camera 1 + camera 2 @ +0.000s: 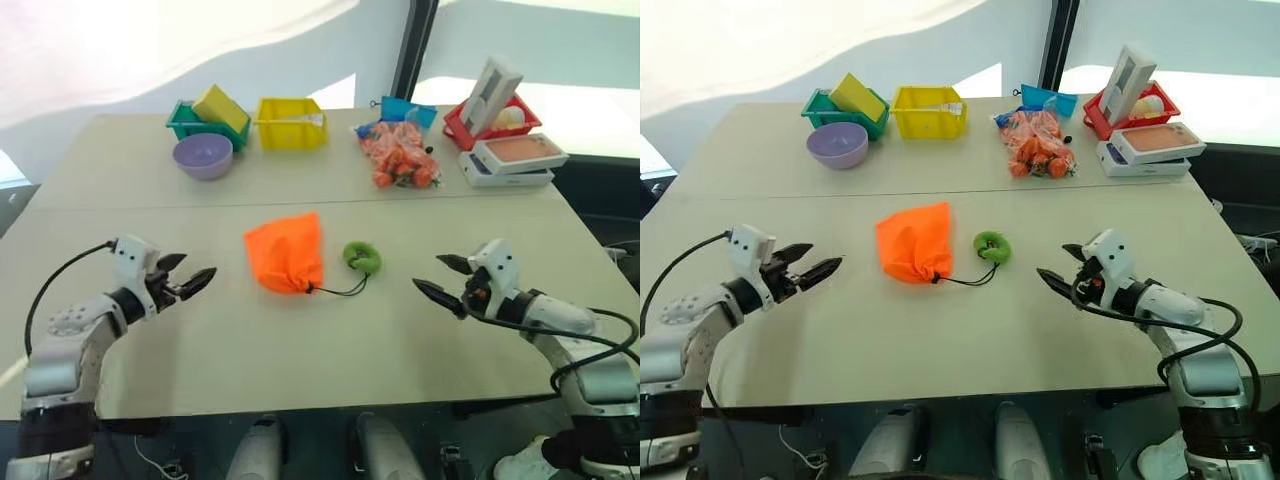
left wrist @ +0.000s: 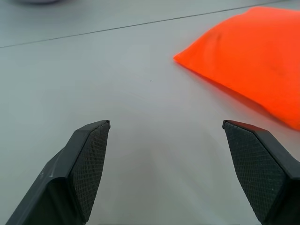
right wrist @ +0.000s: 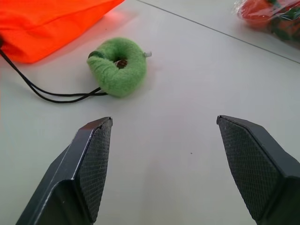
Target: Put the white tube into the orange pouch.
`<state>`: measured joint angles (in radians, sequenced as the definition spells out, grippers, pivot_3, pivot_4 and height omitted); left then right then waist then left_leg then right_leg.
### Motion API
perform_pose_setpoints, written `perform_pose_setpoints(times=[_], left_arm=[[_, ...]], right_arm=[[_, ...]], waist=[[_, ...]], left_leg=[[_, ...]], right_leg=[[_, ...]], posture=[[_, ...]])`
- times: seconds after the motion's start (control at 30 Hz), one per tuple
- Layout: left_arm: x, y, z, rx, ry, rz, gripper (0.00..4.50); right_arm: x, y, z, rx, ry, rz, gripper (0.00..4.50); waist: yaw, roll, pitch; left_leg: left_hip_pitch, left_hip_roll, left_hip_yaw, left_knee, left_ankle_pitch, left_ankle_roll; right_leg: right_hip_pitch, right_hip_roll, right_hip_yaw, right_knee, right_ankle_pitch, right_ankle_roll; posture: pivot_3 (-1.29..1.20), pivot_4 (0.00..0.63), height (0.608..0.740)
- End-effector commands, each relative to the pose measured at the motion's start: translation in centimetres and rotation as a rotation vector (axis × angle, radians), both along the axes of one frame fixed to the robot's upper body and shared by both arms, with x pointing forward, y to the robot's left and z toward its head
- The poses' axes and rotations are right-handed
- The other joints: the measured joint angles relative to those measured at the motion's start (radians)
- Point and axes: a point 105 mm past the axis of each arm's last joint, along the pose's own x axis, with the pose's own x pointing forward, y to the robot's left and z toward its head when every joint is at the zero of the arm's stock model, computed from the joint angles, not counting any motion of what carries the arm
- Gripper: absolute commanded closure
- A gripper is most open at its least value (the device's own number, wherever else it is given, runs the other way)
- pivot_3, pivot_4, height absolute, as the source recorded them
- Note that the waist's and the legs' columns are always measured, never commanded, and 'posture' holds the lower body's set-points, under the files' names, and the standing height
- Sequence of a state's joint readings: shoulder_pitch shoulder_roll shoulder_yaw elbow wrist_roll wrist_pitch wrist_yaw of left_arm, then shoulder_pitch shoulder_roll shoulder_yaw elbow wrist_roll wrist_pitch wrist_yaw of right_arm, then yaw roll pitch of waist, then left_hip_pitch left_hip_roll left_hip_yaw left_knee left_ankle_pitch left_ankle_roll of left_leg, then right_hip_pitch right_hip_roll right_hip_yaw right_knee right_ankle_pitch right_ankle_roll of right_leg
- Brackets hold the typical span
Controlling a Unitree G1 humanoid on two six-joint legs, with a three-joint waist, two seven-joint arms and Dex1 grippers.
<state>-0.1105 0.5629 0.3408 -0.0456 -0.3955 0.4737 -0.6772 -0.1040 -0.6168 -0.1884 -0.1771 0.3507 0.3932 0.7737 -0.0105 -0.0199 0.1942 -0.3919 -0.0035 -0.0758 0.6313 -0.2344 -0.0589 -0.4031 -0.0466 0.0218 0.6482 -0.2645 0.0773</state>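
The orange pouch lies flat in the middle of the table, its mouth drawn together. A dark cord runs from it to a small green ring just to its right. The white tube pokes out of the ring. My left gripper hovers open to the left of the pouch and points at it, holding nothing. My right gripper is open and empty on the other side, right of the ring. The left wrist view has the pouch ahead of the open fingers; the right wrist view has the ring.
Along the back stand a purple bowl, a green bin holding a yellow block, a yellow bin, a clear bag of orange items, a blue bin, a red bin and white boxes.
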Motion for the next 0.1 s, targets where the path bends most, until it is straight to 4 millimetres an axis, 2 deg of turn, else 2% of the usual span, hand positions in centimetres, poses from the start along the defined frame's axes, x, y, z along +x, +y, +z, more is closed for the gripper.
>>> perform_pose_setpoints(times=[0.03, 0.1], left_arm=[[-0.07, 0.56, 0.97, 0.011, -0.07, 0.051, 0.39], [-0.19, 0.35, 0.74, 0.007, -0.07, 0.046, 0.39]], right_arm=[[0.23, 0.04, 0.95, 0.036, -0.06, 0.0, 0.82], [0.42, 0.3, 0.75, 0.044, -0.064, 0.004, 0.82]], waist=[[0.0, 0.0, 0.0], [-0.001, 0.0, 0.0]], left_leg=[[0.0, 0.0, 0.0, 0.0, 0.0, 0.0], [0.0, 0.0, 0.0, 0.0, 0.0, 0.0]], right_leg=[[0.0, 0.0, 0.0, 0.0, 0.0, 0.0], [0.0, 0.0, 0.0, 0.0, 0.0, 0.0]], posture=[[0.0, 0.15, 0.74], [0.0, 0.15, 0.74]])
